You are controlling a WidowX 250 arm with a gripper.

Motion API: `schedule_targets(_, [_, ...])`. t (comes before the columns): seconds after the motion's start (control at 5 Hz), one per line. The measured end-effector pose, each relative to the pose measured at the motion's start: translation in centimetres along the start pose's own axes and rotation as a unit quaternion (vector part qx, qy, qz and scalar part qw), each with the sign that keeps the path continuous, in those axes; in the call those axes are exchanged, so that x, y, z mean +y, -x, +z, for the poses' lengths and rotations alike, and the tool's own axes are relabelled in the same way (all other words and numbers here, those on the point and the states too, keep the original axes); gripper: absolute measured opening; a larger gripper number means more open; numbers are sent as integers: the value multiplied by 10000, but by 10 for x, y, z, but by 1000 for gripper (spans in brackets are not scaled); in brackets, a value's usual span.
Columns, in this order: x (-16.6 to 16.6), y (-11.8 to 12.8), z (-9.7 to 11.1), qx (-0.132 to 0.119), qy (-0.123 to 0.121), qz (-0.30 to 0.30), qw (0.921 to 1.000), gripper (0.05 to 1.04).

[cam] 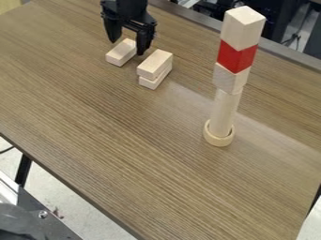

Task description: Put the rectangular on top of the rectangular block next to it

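Gripper (128, 47) is hanging open, fingers spread, over the far end of a single rectangular wooden block (121, 52) lying on the table (134, 145). Upper rectangular block (155, 63) is resting on lower rectangular block (152, 84), just beside the single one.

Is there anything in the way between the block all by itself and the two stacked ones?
No other block shows between the single block and the stack. One finger of the gripper hangs by the gap, though. The tall tower is on the stack's other side.
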State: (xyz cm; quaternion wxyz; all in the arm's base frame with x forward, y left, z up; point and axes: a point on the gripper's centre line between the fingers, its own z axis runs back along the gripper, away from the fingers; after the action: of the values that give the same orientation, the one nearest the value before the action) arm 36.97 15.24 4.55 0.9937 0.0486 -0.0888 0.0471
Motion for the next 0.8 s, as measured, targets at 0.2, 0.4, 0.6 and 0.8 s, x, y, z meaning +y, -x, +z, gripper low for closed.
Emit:
schedule_targets(0.2, [3, 2, -8, 134, -23, -1, 9999, 999])
schedule_targets(0.4, [9, -1, -9, 144, -52, 79, 9999, 999])
schedule_targets(0.6, [9, 4, -17, 306, -33, 86, 9995, 948])
schedule_targets(0.8, [11, 1, -13, 266, 32, 218, 9994, 663])
